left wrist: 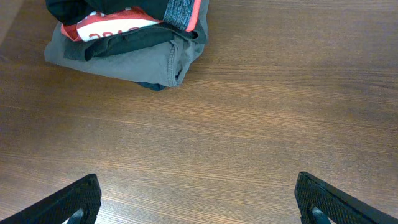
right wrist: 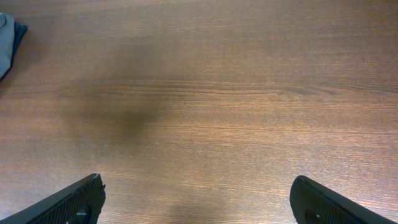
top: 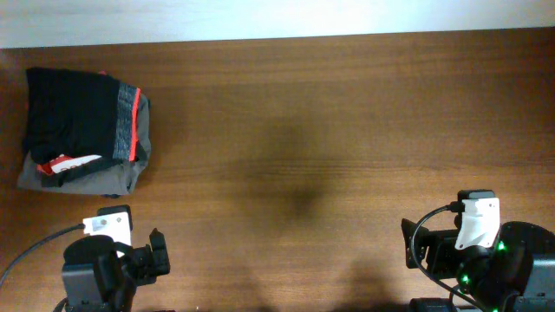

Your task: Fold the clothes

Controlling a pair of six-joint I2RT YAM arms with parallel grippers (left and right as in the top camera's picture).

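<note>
Left gripper point(left wrist: 196, 190) and right gripper point(right wrist: 196, 190) hang spread and empty at the near edge, while folded black trousers point(top: 74, 117) top a pile in the far-left corner, where a deep pinch could snag the red T-shirt point(top: 66, 163) beneath.

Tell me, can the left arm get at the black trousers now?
Probably yes: the black trousers lie uncovered, and only bare table lies between them and the open left gripper.

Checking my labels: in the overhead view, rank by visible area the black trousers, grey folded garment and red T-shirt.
1. Black soft-fabric trousers, on top of the pile.
2. Grey folded garment, only its edges showing.
3. Red T-shirt with white lettering, a sliver.
</note>
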